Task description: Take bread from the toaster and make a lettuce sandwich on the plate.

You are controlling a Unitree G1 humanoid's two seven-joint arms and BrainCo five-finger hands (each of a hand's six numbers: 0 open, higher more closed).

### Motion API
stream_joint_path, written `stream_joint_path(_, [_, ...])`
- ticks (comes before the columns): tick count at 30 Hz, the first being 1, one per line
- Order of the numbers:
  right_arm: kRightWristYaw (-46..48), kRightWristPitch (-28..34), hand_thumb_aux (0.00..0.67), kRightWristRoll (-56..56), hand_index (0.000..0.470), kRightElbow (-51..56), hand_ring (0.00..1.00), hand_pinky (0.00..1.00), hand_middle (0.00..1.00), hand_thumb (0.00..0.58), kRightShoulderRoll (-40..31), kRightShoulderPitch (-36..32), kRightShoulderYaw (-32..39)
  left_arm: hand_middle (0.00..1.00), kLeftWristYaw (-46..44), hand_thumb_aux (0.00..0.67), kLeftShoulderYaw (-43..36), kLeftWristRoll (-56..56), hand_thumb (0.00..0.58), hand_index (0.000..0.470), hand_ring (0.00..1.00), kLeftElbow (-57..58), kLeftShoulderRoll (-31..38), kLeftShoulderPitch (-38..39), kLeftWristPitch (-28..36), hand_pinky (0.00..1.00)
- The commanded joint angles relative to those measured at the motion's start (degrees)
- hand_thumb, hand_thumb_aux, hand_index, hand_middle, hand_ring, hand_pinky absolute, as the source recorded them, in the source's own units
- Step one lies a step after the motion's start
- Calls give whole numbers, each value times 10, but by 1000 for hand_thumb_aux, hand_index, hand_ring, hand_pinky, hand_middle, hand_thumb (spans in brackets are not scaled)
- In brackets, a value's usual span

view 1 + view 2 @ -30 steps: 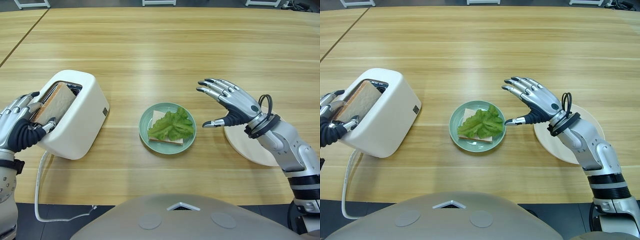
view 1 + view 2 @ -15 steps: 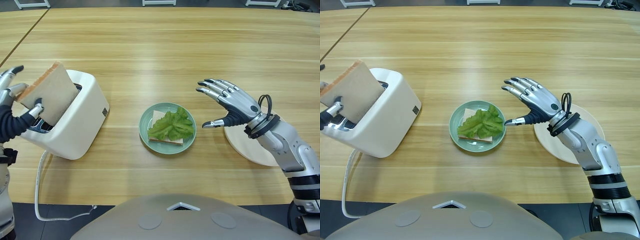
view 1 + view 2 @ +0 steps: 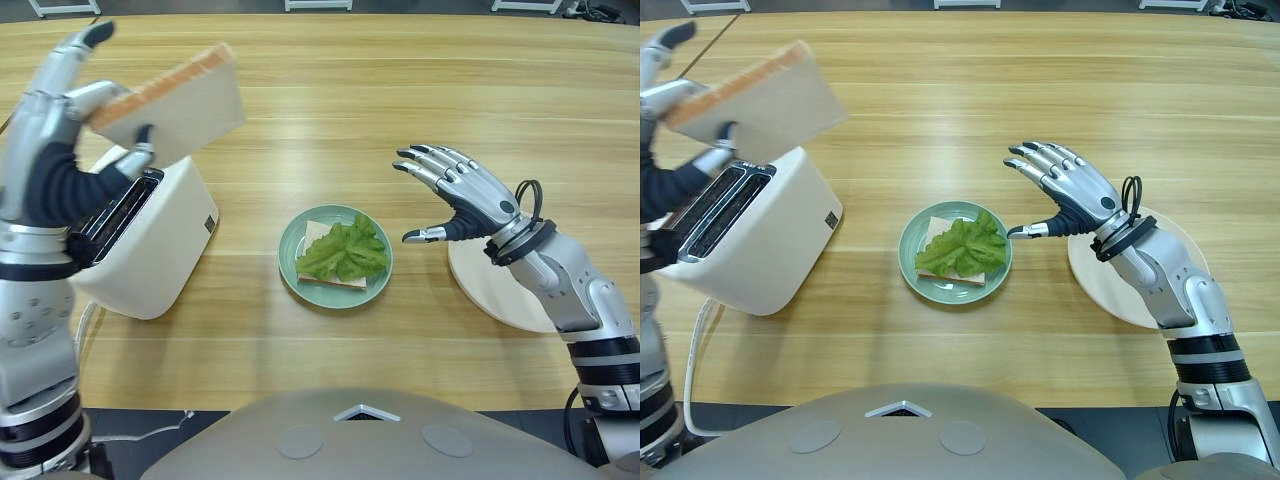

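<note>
My left hand [image 3: 62, 130] grips a slice of bread [image 3: 180, 100], holding it in the air above the white toaster [image 3: 150, 245], whose slots stand empty. On the green plate [image 3: 335, 256] in the middle lies another bread slice [image 3: 318, 238] topped with lettuce [image 3: 343, 252]. My right hand [image 3: 462, 195] hovers open just right of the green plate, fingers spread, holding nothing.
A pale round plate [image 3: 500, 290] lies on the table under my right forearm. The toaster's white cord [image 3: 85, 400] runs off the near table edge at the left. The wooden table [image 3: 330, 90] stretches away behind.
My left hand has lifted the bread slice fully out of the toaster, up and to the right. My right hand has risen slightly, staying beside the green plate.
</note>
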Motion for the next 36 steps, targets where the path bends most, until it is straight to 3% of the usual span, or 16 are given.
stream_joint_path(1, [-8, 2, 0, 1, 0, 18, 0, 0, 0, 0, 1, -20, -1, 0, 19, 670, -131, 89, 580, 470, 0, 52, -30, -38, -36, 0])
stream_joint_path(6, [-21, 9, 0, 2, 0, 47, 0, 0, 0, 0, 1, -34, -3, 0, 129, 670, -285, 254, 580, 470, 0, 206, -47, -102, -150, 0])
stream_joint_path(11, [-28, 1, 0, 2, 0, 71, 0, 0, 0, 0, 0, -45, 5, 0, 237, 670, -371, 354, 580, 470, 0, 382, -40, -177, -218, 0])
stream_joint_path(20, [-29, -10, 0, 3, 0, 83, 0, 0, 0, 0, -1, -50, 21, 0, 344, 670, -474, 467, 580, 470, 0, 503, -8, -196, -231, 0])
stream_joint_path(27, [-28, -11, 0, 2, 0, 77, 0, 0, 0, 0, -1, -44, 23, 0, 344, 670, -495, 474, 580, 470, 0, 454, 21, -152, -216, 0])
stream_joint_path(28, [-28, -11, 0, 1, 0, 77, 0, 0, 0, 0, 0, -43, 25, 0, 341, 483, -493, 475, 535, 339, 0, 446, 25, -146, -210, 0])
stream_joint_path(29, [-28, -12, 0, 0, 0, 77, 0, 0, 0, 0, 0, -42, 26, 0, 337, 318, -492, 474, 420, 223, 0, 441, 27, -142, -205, 0])
stream_joint_path(30, [-28, -12, 0, 0, 0, 77, 0, 0, 0, 0, 0, -41, 26, 0, 335, 276, -489, 473, 379, 194, 0, 434, 30, -138, -201, 0])
stream_joint_path(31, [-27, -13, 0, 0, 0, 77, 0, 0, 0, 0, 0, -40, 27, 0, 334, 0, -487, 471, 0, 0, 0, 427, 33, -135, -197, 0])
stream_joint_path(36, [-26, -14, 0, -2, 0, 79, 0, 0, 0, 0, 0, -43, 34, 0, 321, 0, -454, 449, 0, 0, 0, 369, 54, -115, -181, 0])
